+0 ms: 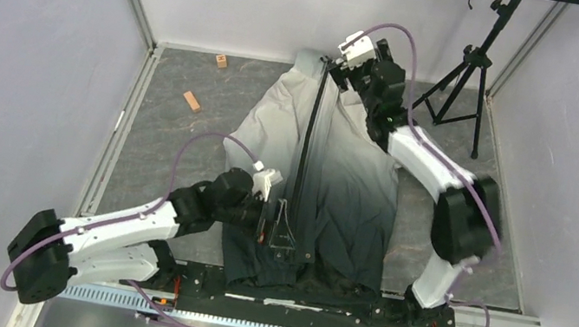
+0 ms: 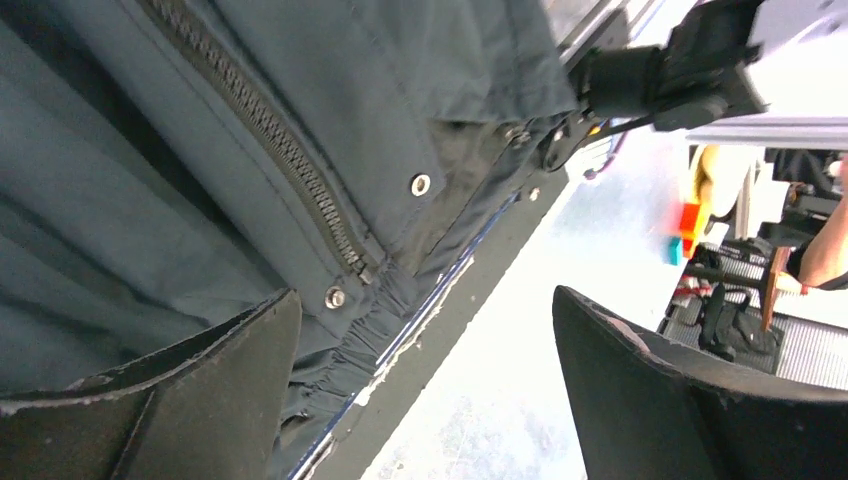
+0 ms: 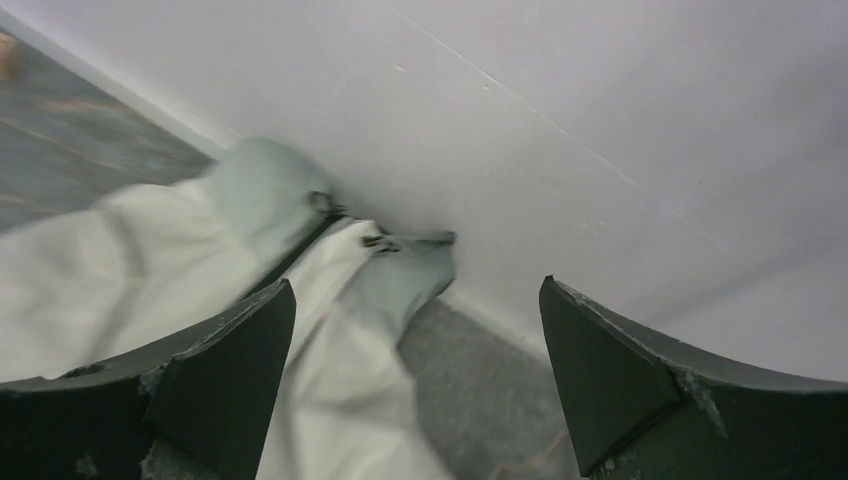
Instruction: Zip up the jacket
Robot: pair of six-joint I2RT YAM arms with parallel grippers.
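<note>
The jacket (image 1: 349, 182) lies flat on the table, pale grey collar at the far wall, black hem at the near edge, with its dark centre zipper (image 1: 307, 144) running down the middle. My left gripper (image 1: 270, 222) is open just left of the zipper's lower end near the hem. In the left wrist view the zipper teeth (image 2: 290, 165) and the hem (image 2: 340, 350) show between the open jaws of the gripper (image 2: 425, 385). My right gripper (image 1: 338, 68) is open at the collar. In the right wrist view the collar (image 3: 400, 265) lies ahead of that gripper (image 3: 420, 385), which holds nothing.
Two small wooden blocks (image 1: 191, 101) (image 1: 221, 61) lie on the grey table at the far left. A black tripod (image 1: 466, 77) stands at the back right. White walls enclose the table. The metal rail (image 1: 316, 304) with the arm bases runs along the near edge.
</note>
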